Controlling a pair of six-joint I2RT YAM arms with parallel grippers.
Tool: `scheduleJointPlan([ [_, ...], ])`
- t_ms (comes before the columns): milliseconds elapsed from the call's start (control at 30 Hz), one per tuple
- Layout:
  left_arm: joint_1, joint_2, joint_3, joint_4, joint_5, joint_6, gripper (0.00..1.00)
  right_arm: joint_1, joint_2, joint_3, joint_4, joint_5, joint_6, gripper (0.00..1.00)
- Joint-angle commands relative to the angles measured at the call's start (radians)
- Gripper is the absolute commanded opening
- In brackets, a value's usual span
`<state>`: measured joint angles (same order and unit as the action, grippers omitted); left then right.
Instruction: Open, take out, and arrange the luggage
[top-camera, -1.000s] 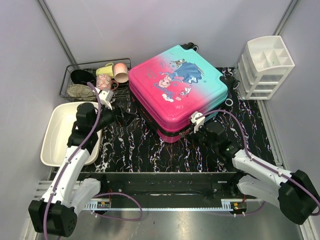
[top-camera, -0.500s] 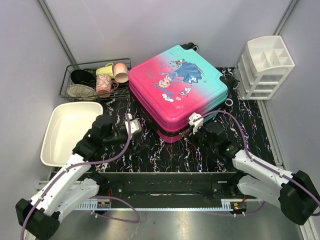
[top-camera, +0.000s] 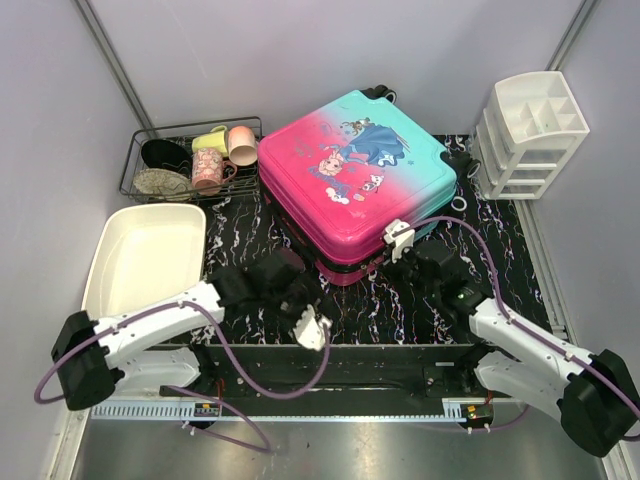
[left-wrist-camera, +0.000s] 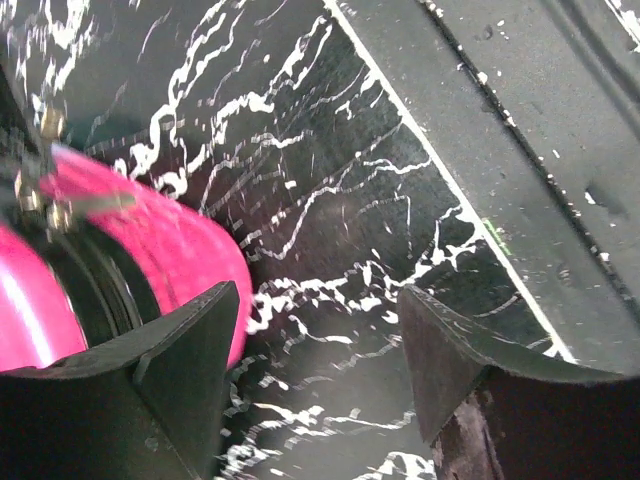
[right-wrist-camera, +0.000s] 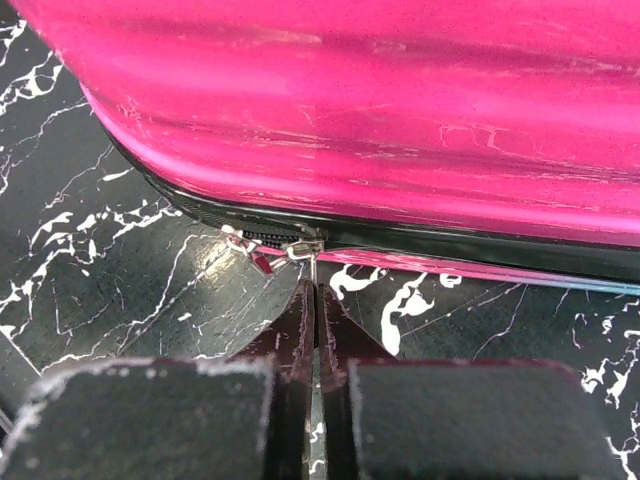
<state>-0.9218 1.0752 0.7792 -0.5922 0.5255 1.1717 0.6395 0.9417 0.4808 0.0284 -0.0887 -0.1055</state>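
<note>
The luggage (top-camera: 355, 170), a teal-to-pink hard-shell suitcase with a cartoon print, lies flat and closed on the black marbled table. My right gripper (top-camera: 383, 262) sits at its near edge. In the right wrist view it (right-wrist-camera: 313, 287) is shut on the metal zipper pull (right-wrist-camera: 313, 265), which hangs from the slider on the black zipper band below the pink shell (right-wrist-camera: 350, 120). My left gripper (top-camera: 298, 296) hovers low by the near left corner. Its jaws (left-wrist-camera: 318, 300) stand open over bare table, and the pink corner (left-wrist-camera: 170, 240) is just beyond the left finger.
A wire rack (top-camera: 190, 160) with cups and bowls stands at the back left. A white tub (top-camera: 140, 260) lies at the left edge. A white drawer organizer (top-camera: 530, 135) stands at the back right. The dark front rail (top-camera: 340, 360) runs close in front of my left gripper.
My left arm swung from beside the rack and tub down and right to the suitcase's near left corner, its jaws narrowing somewhat. The right gripper stayed shut at the zipper.
</note>
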Motion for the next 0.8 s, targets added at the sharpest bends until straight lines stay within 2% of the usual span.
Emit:
scheduleJointPlan([
  [0, -0.148, 0.103, 0.112, 0.025, -0.209, 0.282, 0.70, -0.060, 0.005, 0.064, 0.019, -0.043, 0.052, 0.00],
  [167, -0.265, 0.219, 0.131, 0.146, -0.401, 0.358, 0.72, -0.110, 0.026, 0.088, 0.011, -0.111, 0.037, 0.00],
  [267, -0.308, 0.284, 0.137, 0.232, -0.514, 0.382, 0.67, -0.139, 0.039, 0.099, 0.010, -0.134, 0.009, 0.00],
  [367, -0.327, 0.351, 0.184, 0.232, -0.602, 0.391, 0.60, -0.150, 0.039, 0.099, 0.007, -0.167, -0.006, 0.00],
  [467, -0.339, 0.417, 0.242, 0.224, -0.683, 0.405, 0.58, -0.158, 0.031, 0.094, 0.001, -0.190, 0.001, 0.00],
  [767, -0.344, 0.578, 0.417, 0.144, -0.838, 0.419, 0.58, -0.166, -0.014, 0.061, 0.007, -0.213, 0.024, 0.00],
])
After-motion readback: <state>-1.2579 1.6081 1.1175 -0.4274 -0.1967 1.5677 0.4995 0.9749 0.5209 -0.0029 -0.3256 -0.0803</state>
